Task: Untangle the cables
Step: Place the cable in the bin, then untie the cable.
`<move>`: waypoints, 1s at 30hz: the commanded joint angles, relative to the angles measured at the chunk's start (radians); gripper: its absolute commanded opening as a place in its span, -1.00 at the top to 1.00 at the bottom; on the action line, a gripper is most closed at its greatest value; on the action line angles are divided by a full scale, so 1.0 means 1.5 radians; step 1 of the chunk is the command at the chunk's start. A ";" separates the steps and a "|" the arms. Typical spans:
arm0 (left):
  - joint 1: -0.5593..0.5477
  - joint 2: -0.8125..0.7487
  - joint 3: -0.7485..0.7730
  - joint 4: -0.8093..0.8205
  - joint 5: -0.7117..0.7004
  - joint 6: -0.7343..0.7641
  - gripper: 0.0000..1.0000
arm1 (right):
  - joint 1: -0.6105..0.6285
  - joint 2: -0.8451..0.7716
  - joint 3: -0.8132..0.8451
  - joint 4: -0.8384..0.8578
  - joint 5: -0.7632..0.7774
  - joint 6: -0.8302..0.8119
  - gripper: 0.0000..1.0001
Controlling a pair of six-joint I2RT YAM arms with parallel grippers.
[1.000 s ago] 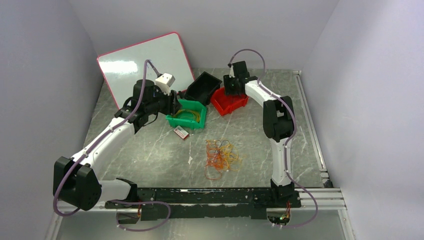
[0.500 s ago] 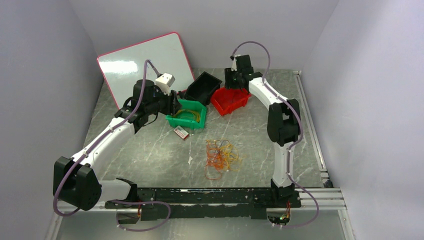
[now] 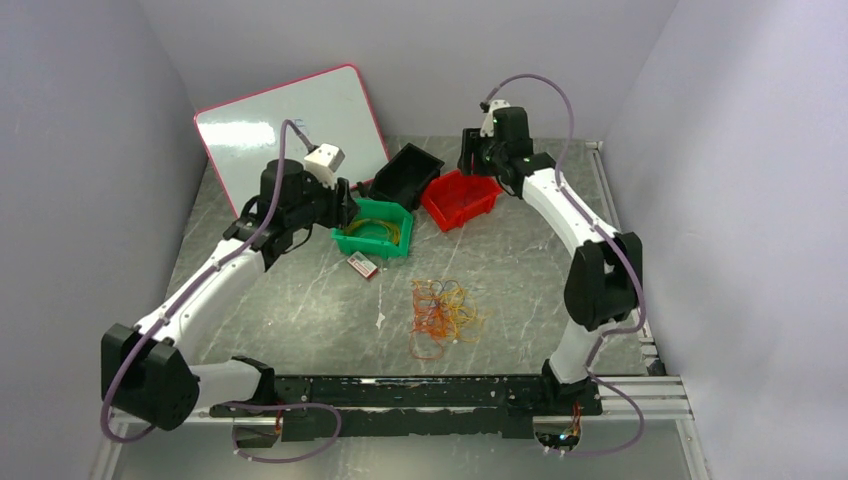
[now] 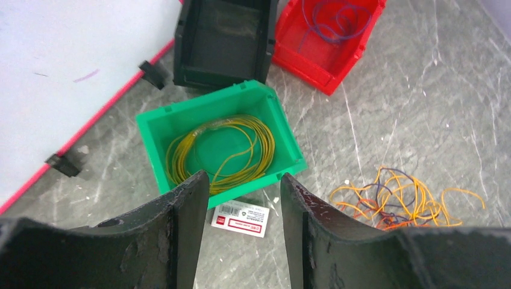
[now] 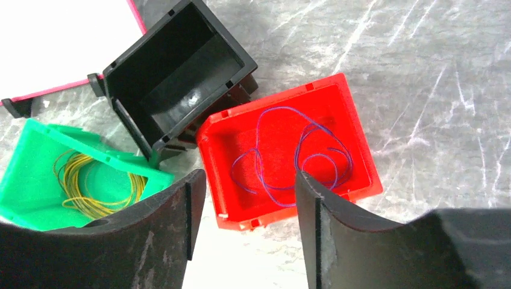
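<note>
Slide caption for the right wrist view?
Open right gripper over the red bin with purple cable, beside black bin and green bin of yellow cable.

A small red-and-white card (image 4: 240, 217) beside the green bin (image 4: 199, 103) carries print too small to read; no other lettering is legible.
</note>
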 commanded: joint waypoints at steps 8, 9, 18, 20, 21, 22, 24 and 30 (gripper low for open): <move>0.008 -0.108 -0.026 0.016 -0.074 -0.069 -0.15 | -0.003 -0.220 -0.194 -0.038 0.042 0.044 -0.31; 0.008 -0.115 -0.032 0.016 -0.076 -0.079 -0.17 | -0.003 -0.229 -0.205 -0.054 0.036 0.047 -0.31; 0.008 -0.181 -0.062 -0.043 -0.116 -0.166 -0.37 | 0.099 -0.283 -0.318 -0.123 0.002 0.071 -0.23; 0.008 -0.197 -0.072 -0.046 -0.125 -0.172 -0.44 | 0.131 -0.264 -0.320 -0.148 -0.008 0.061 -0.23; 0.008 -0.202 -0.078 -0.045 -0.127 -0.193 -0.55 | 0.149 -0.255 -0.319 -0.158 -0.018 0.054 -0.22; 0.008 -0.204 -0.082 -0.044 -0.125 -0.204 -0.67 | 0.163 -0.247 -0.320 -0.166 -0.026 0.050 -0.20; 0.008 -0.202 -0.090 -0.039 -0.115 -0.211 -0.73 | 0.179 -0.236 -0.326 -0.165 -0.042 0.045 -0.15; 0.008 -0.192 -0.131 0.007 -0.047 -0.227 -0.67 | 0.202 -0.191 -0.337 -0.130 -0.103 0.019 0.02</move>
